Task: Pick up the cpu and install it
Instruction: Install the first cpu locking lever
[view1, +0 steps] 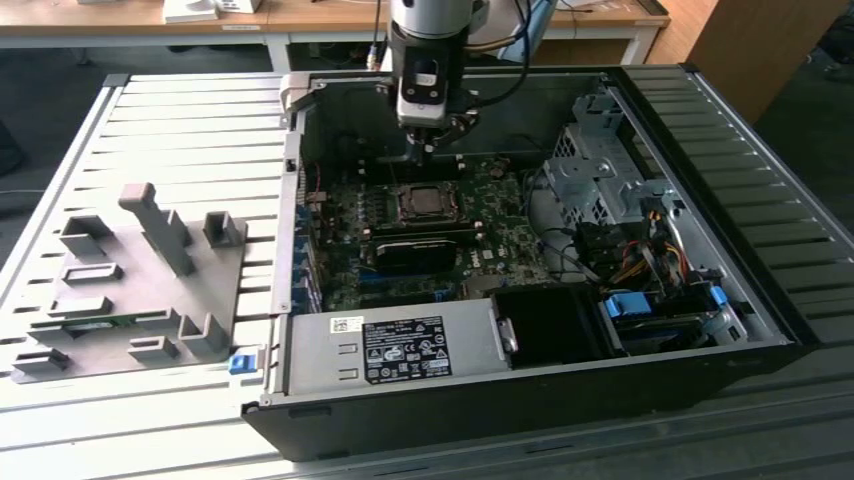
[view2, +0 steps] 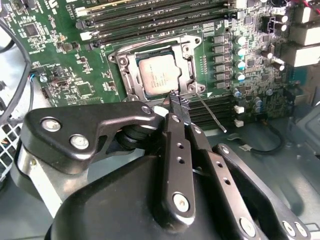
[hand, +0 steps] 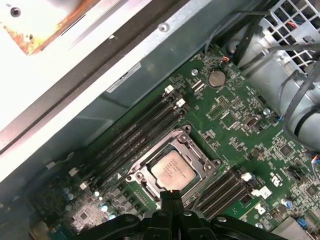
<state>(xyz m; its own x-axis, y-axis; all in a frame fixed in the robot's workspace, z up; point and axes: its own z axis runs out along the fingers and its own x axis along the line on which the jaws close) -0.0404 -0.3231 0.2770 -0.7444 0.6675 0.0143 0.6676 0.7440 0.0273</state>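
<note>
While cpu (view2: 159, 76) sits in socket (view2: 131, 70), hand (view2: 177, 101) shut above edge

No text can be read with certainty. In the exterior view a black printed label (view1: 404, 350) is seen on the power supply (view1: 314, 362), at about 6 o'clock from the cpu (view1: 427, 203); its print is too small to be made out. Faint markings are borne on the cpu's metal top in both wrist views (view2: 159, 77) (hand: 172, 172), illegibly. A narrow strip label (hand: 127, 80) is fixed to the case wall (hand: 150, 60) in the first wrist view, likewise unreadable.
</note>
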